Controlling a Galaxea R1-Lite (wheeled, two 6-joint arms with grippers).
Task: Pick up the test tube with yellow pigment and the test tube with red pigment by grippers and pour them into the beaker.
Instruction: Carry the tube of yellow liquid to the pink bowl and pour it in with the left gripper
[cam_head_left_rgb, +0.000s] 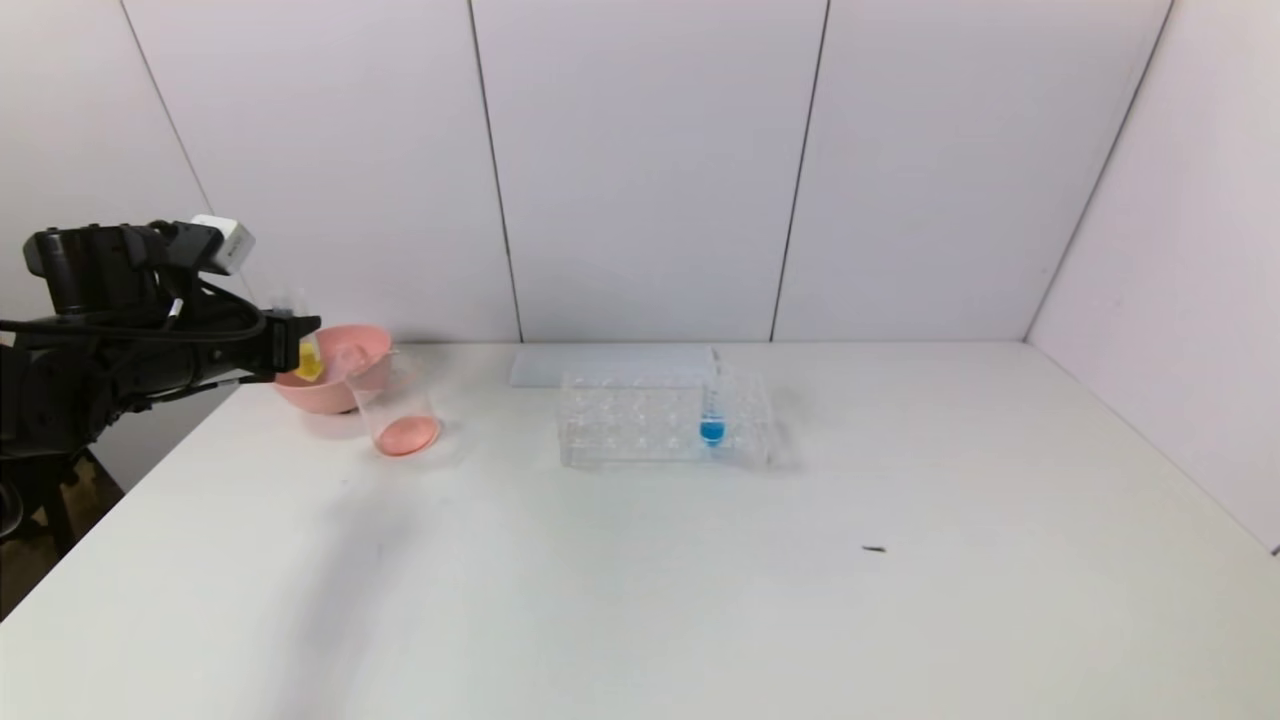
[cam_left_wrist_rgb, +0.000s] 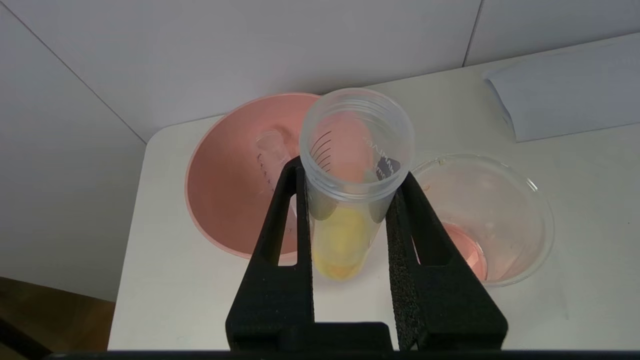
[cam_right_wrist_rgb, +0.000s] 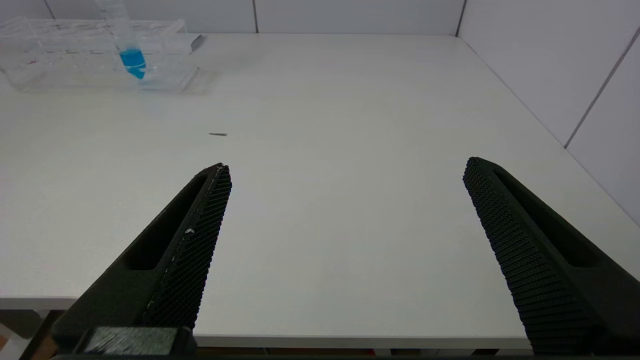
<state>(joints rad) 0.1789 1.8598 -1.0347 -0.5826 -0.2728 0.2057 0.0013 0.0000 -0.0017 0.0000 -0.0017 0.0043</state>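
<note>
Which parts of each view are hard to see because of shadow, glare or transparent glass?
Head view: the clear rack nearly melts into the white table; soft shadows only. Left wrist view: the left claw, shut on the yellow tube, hides table; the beaker rim shows faint glints. Right wrist view: even light, and the right claw is open.

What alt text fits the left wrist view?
The left pincer grips the test tube with yellow pigment above the table, with a pink bowl behind and the beaker holding reddish liquid beside it.
</note>
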